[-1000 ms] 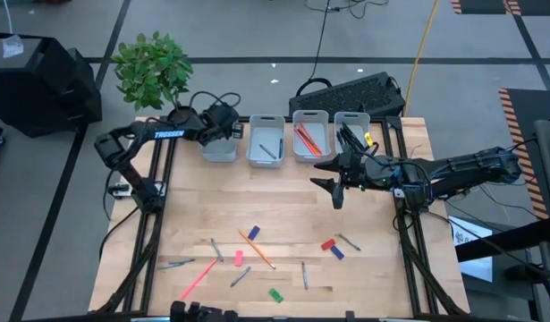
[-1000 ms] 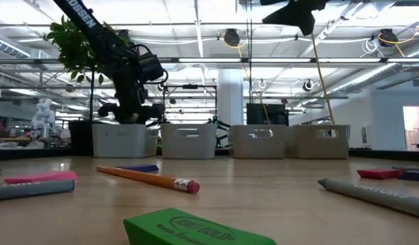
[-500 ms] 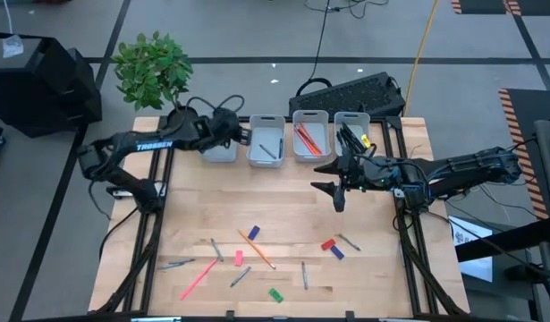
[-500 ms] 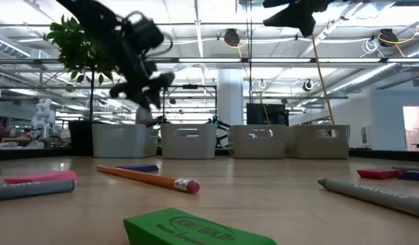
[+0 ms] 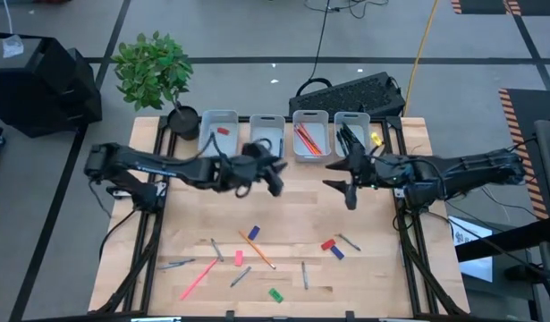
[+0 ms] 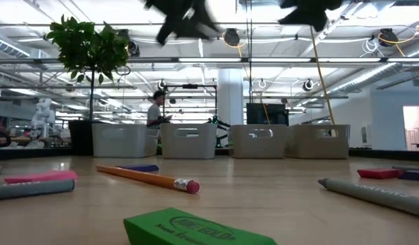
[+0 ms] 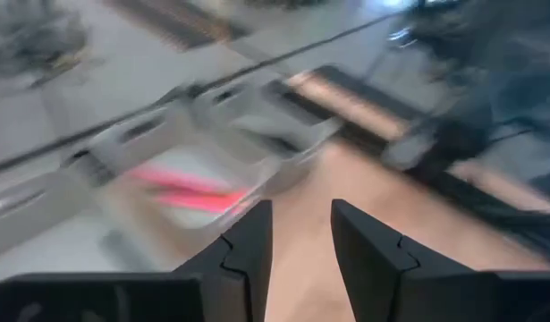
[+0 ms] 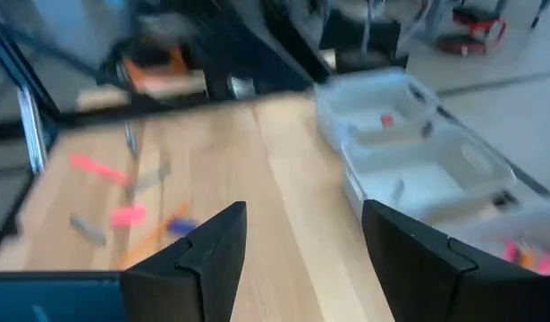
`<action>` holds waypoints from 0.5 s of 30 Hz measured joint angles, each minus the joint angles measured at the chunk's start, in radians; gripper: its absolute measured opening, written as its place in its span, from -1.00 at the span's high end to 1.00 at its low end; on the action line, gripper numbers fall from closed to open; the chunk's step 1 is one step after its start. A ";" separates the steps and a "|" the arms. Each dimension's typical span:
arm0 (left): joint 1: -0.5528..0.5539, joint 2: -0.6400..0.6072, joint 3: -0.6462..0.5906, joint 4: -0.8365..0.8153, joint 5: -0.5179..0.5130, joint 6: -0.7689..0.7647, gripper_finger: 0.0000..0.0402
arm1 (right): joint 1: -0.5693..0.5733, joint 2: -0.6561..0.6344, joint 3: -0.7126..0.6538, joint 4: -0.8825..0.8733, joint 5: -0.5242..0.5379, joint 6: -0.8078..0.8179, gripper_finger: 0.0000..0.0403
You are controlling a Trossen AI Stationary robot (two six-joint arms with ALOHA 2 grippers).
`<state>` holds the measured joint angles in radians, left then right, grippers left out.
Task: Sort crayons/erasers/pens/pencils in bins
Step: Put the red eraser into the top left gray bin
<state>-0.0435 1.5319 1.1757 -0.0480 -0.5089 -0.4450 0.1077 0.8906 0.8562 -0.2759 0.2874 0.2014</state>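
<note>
- My left gripper (image 5: 273, 179) hangs over the bench (image 5: 194, 215) before the bins (image 5: 266, 139), fingers slightly parted, apparently empty.
- Right gripper (image 5: 348, 190) waits half open, empty.
- Erasers (image 5: 328, 244) lie scattered; a careless descent could knock neighbouring pencils.

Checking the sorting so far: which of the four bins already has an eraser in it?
The leftmost bin, next to the plant pot: a red eraser lies in it. The other three hold only thin sticks.

Two dark, near-black jointed arms w/ cables along them. Left claw (image 5: 273, 176) & right claw (image 5: 347, 190): matte black, angular two-finger ends.
</note>
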 joint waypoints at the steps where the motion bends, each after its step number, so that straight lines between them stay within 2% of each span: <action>1: -0.021 0.022 0.034 -0.023 0.000 0.015 0.41 | 0.003 -0.013 0.000 -0.046 0.000 0.006 -0.07; 5: -0.085 0.157 0.204 -0.053 0.009 0.079 0.41 | 0.034 -0.079 0.000 -0.229 0.000 0.020 -0.07; 8: -0.125 0.267 0.344 -0.109 0.067 0.104 0.41 | 0.087 -0.122 0.000 -0.374 -0.001 0.039 -0.07; 10: -0.155 0.325 0.414 -0.228 0.090 0.100 0.41 | 0.126 -0.144 0.000 -0.449 -0.001 0.073 -0.07; 14: -0.211 0.435 0.508 -0.310 0.120 0.066 0.41 | 0.209 -0.151 0.000 -0.602 -0.001 0.125 -0.07; 15: -0.224 0.465 0.535 -0.278 0.145 0.063 0.41 | 0.227 -0.150 0.000 -0.634 -0.001 0.129 -0.07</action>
<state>-0.2673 1.9971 1.7110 -0.3259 -0.3638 -0.3816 0.3346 0.7408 0.8562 -0.9097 0.2863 0.3305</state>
